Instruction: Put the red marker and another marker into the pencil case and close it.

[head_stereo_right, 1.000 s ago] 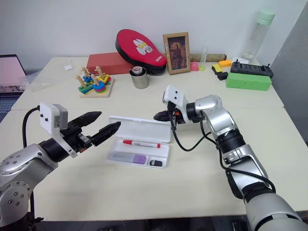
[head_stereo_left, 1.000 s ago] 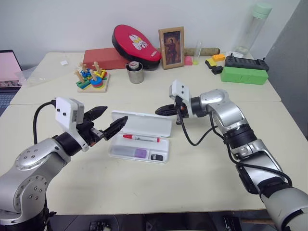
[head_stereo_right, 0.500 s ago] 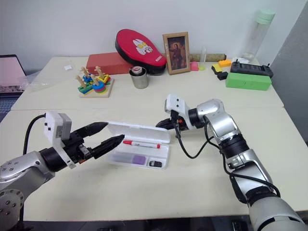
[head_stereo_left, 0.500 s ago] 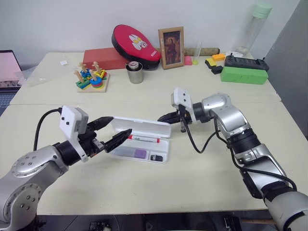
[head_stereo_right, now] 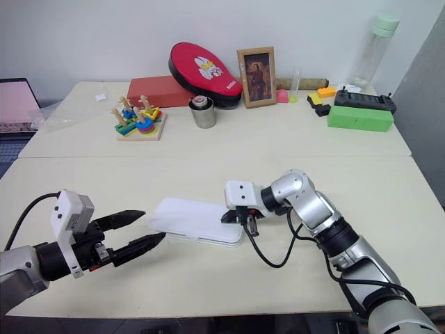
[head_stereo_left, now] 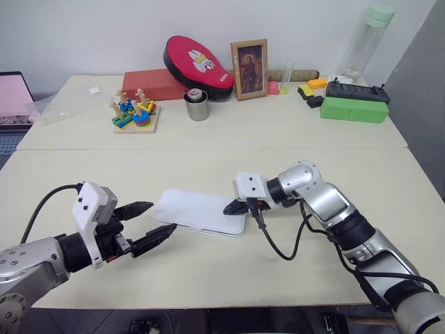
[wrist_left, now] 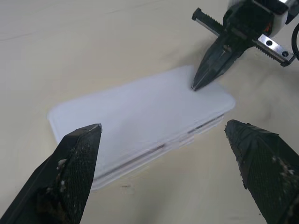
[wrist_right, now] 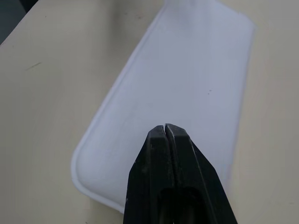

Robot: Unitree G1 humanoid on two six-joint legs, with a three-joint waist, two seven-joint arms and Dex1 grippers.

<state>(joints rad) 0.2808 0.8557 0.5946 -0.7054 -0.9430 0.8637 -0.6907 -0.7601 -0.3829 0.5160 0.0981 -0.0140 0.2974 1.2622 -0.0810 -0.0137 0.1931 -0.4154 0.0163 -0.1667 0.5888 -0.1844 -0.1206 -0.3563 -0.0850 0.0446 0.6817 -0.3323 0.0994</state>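
The white pencil case [head_stereo_left: 195, 211] lies flat on the near table with its lid down. The red marker and the other marker are hidden under the lid. My right gripper [head_stereo_left: 231, 207] is shut, and its tip rests on the lid near the case's right end; the right wrist view shows the shut fingertips [wrist_right: 166, 128] over the white lid [wrist_right: 187, 79]. My left gripper [head_stereo_left: 164, 215] stands open just left of the case, low over the table and holding nothing. In the left wrist view the case [wrist_left: 140, 121] lies ahead of its spread fingers [wrist_left: 79, 154].
At the back of the table stand a red padded oval case [head_stereo_left: 197, 61], a picture frame [head_stereo_left: 249, 68], a metal cup [head_stereo_left: 197, 104], a wooden stacking toy [head_stereo_left: 132, 113] and a green box [head_stereo_left: 353, 108]. A laptop [head_stereo_left: 10, 97] sits at the far left.
The lid has come down and the case is now shut. My right gripper sank with the lid towards me. My left gripper drew back and down, to the left of the case.
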